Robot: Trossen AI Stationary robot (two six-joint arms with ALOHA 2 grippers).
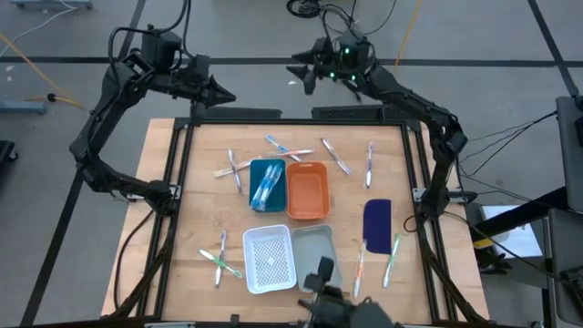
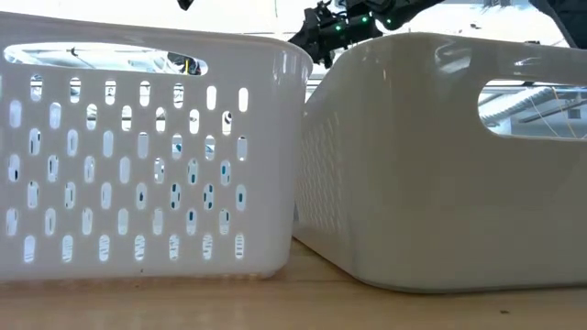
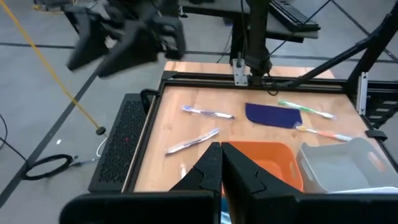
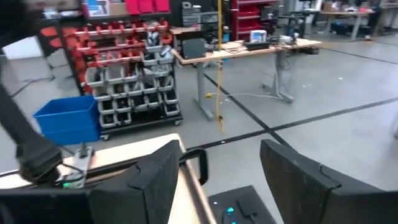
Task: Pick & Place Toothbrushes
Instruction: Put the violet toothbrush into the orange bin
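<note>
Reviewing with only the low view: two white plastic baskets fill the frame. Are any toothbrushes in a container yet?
Observer: Yes. From above, a few toothbrushes lie in a teal rectangular plastic tray.
Operator: Any left out?
Observer: Several loose toothbrushes lie scattered on the wooden table, on both sides of the trays.
Operator: And the grippers?
Observer: Both are raised near the table's far edge, holding nothing: the left gripper is shut and the right gripper is open.

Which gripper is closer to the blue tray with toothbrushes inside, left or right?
Left, by a small margin. The left gripper hangs beyond the table's far edge, left of the blue tray. The right gripper is farther back, right of it.
</note>
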